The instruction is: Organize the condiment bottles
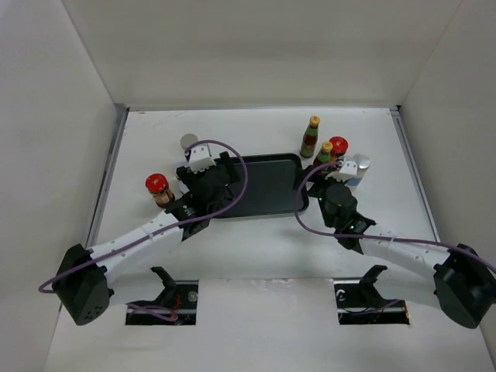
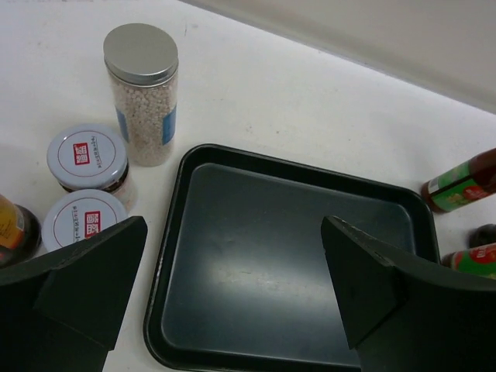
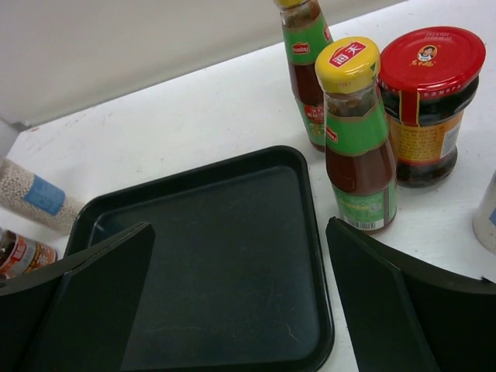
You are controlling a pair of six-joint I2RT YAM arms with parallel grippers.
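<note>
Left claw (image 2: 234, 232), right claw (image 3: 240, 226) spread; tray (image 1: 267, 186) between

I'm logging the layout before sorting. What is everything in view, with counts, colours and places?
flat black rectangular tray: one, black, table centre.
red-capped dark jars: two, red lids, either side of tray.
slim yellow-capped sauce bottles: two, dark with green labels, right of tray.
white-blue bottle: one, white and blue, far right.
tall silver-lidded jar: one, clear with pale grains, left of tray.
short silver-lidded jars: two, red-printed lids, left of tray.
left gripper: one, black, open, at tray's left edge.
right gripper: one, black, open, at tray's right edge.
</note>
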